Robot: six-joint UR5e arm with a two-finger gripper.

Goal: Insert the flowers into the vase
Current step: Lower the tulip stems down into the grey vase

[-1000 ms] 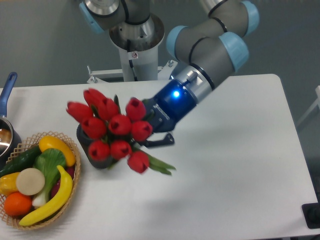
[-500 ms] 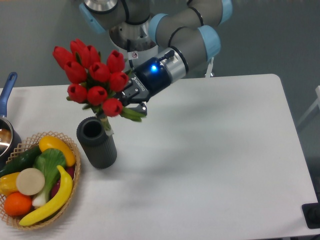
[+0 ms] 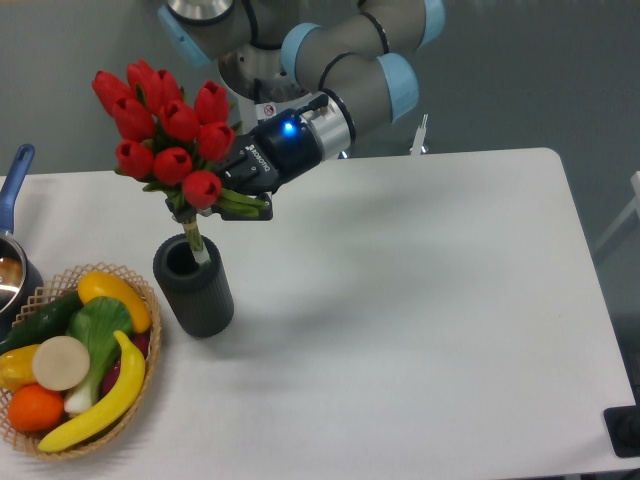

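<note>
The flowers [image 3: 163, 132], a bunch of red tulip buds with green leaves, are held upright above the table's left side. My gripper [image 3: 232, 192] is shut on the green stems just under the buds. The stem end [image 3: 196, 246] hangs just above the right side of the round mouth of the vase. The vase [image 3: 194, 287], a dark grey ribbed cylinder, stands upright on the white table [image 3: 420, 300] below the bunch. The buds are well above the vase rim.
A wicker basket [image 3: 139, 350] of fruit and vegetables sits at the front left, close to the vase. A blue-handled pot [image 3: 14, 200] is at the left edge. The arm's base [image 3: 270, 90] stands behind the table.
The bunch has been turned from tilted to upright, then shifted left so its stem end now hangs just above the vase mouth.
</note>
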